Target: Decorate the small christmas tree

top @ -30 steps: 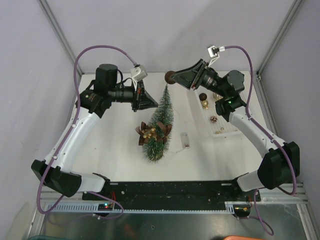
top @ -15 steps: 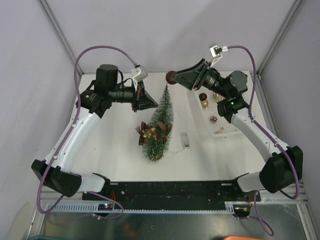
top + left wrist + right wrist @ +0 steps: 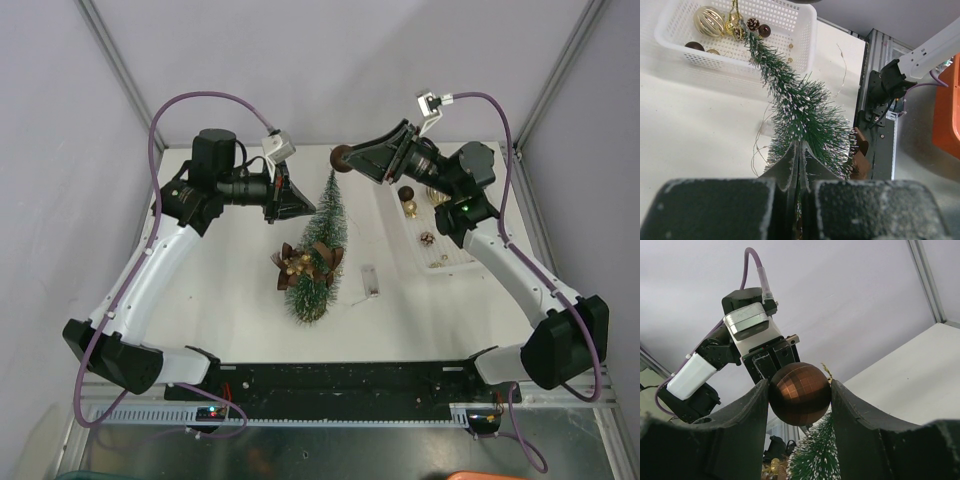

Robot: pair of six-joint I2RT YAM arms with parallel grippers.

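Observation:
The small christmas tree stands mid-table, a dark green frosted cone; it also fills the left wrist view. A brown bow with gold beads sits on its lower half. My left gripper is shut, its tips pressed up against the tree's bristles on the left side. My right gripper hovers just right of the tree's tip, shut on a faceted brown bauble. The tree's top shows just below that bauble.
A white plastic basket holding brown and gold baubles sits at the right, its mesh wall behind the tree. A thin wire light string with a small box lies right of the tree. The left wrist's camera housing faces my right gripper.
The right arm's elbow has drifted slightly to the right while the bauble stays by the tree's tip. The left arm has not moved.

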